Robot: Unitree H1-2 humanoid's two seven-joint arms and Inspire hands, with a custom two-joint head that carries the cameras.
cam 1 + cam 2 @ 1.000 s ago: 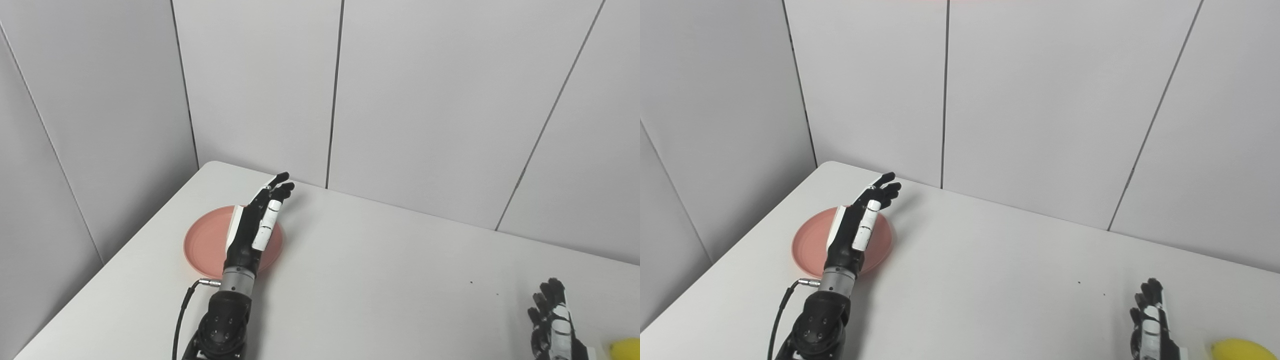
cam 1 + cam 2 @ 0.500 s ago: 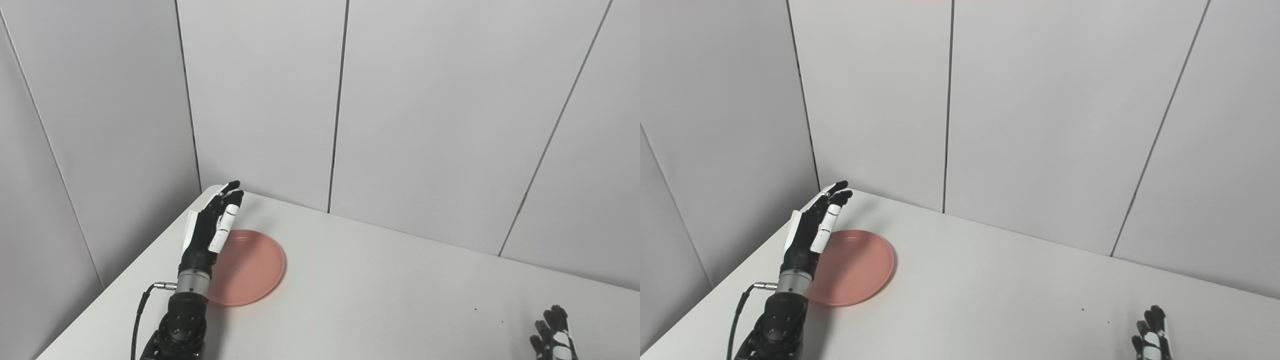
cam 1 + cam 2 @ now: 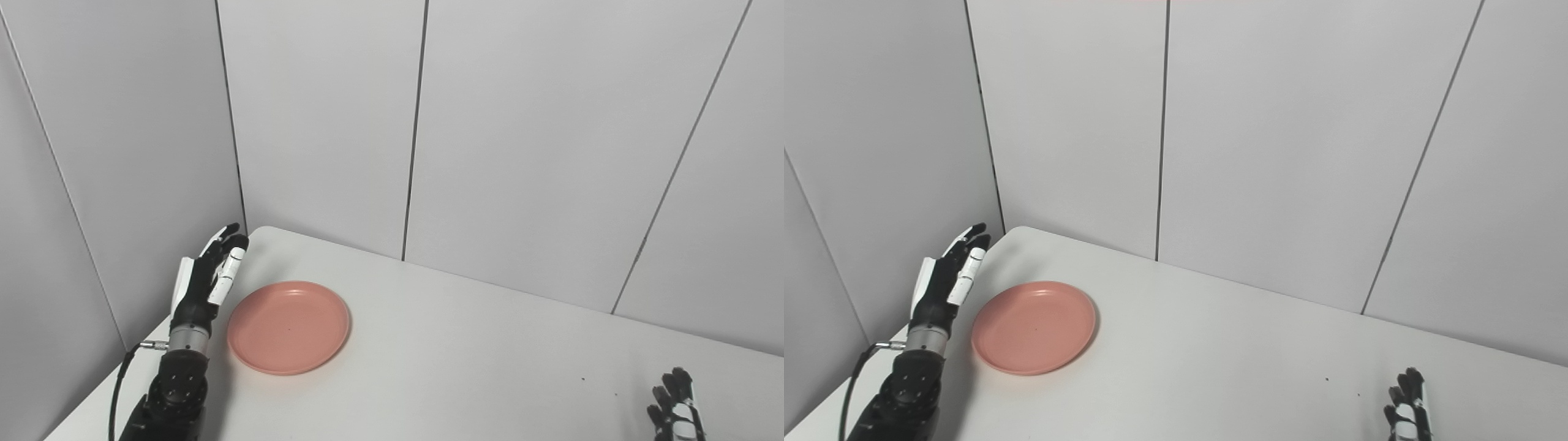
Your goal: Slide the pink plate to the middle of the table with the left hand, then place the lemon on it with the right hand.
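Observation:
The pink plate point(image 3: 288, 326) lies flat on the white table point(image 3: 465, 361) near its far left corner, fully uncovered. My left hand point(image 3: 207, 282) stands upright just left of the plate, over the table's left edge, open with its fingers stretched up and holding nothing; a small gap separates it from the plate's rim. Only the fingertips of my right hand point(image 3: 674, 404) show at the bottom right edge, spread apart with nothing in them. No lemon shows in either view.
Grey panelled walls point(image 3: 502, 135) close off the back and left of the table, close beside the left hand. A black cable point(image 3: 119, 386) runs along the left forearm. A few small dark specks point(image 3: 582, 379) mark the tabletop at right.
The left hand swung leftward off the plate to the table's left edge, uncovering the plate. The camera tilted up, so the lemon and most of the right hand left the picture.

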